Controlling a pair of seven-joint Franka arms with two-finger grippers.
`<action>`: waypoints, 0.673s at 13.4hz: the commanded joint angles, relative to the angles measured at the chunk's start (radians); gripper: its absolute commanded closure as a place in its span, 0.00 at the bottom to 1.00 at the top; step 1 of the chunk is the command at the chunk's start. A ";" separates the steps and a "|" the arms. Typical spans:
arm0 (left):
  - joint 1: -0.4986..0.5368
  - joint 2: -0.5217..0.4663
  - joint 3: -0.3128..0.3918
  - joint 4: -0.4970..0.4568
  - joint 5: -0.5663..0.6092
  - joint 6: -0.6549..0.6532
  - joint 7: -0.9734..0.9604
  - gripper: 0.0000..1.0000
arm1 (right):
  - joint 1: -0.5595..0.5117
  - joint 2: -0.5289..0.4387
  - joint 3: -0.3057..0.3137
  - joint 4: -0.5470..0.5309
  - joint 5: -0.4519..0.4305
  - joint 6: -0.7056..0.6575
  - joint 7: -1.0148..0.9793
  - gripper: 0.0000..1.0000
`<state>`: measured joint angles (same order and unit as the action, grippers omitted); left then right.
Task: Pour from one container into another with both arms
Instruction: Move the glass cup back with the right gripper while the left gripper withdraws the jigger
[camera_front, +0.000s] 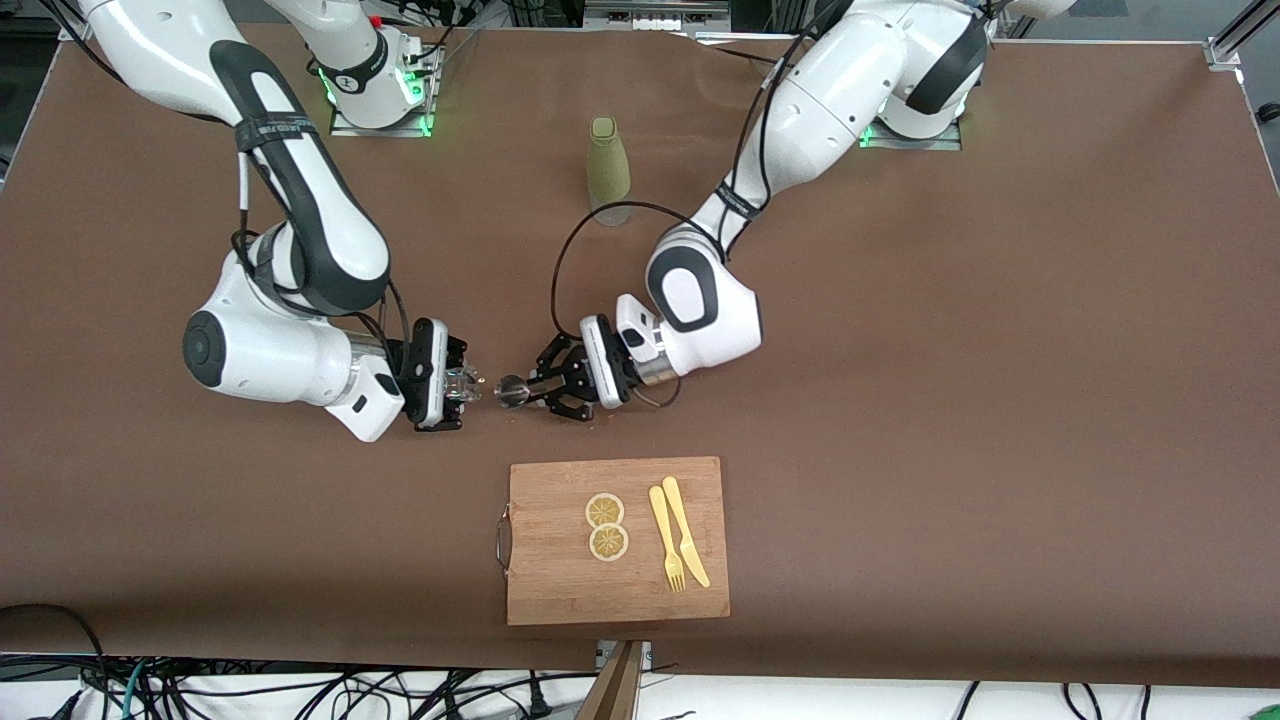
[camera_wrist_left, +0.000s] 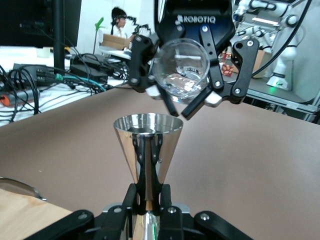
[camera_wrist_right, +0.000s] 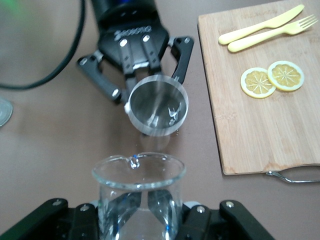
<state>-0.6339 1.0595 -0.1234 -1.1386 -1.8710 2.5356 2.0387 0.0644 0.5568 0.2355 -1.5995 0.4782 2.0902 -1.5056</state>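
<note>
The jigger (camera_wrist_left: 147, 145) was polished, mirror-bright metal; the glass (camera_wrist_right: 137, 197) was clear and glossy. A matt brown table (camera_front: 950, 400) held a smooth wooden cutting board (camera_front: 560, 590) and pale yellow plastic cutlery (camera_front: 678, 532).

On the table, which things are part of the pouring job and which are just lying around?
In use:
jigger, held by left gripper
glass, held by right gripper

Lying about:
green bottle
cutting board
lemon slices
plastic knife and fork
</note>
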 joint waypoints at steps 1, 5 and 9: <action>0.098 -0.099 -0.007 -0.189 -0.025 -0.174 0.157 1.00 | -0.061 -0.011 0.010 -0.034 0.112 -0.025 -0.131 1.00; 0.268 -0.217 -0.013 -0.400 0.118 -0.363 0.291 1.00 | -0.127 -0.009 0.007 -0.040 0.187 -0.094 -0.266 1.00; 0.534 -0.312 -0.027 -0.478 0.540 -0.656 0.323 1.00 | -0.178 0.021 0.007 -0.040 0.275 -0.125 -0.384 1.00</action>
<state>-0.2048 0.8383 -0.1261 -1.5036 -1.4419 1.9892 2.2985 -0.0844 0.5637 0.2320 -1.6341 0.7001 1.9780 -1.8184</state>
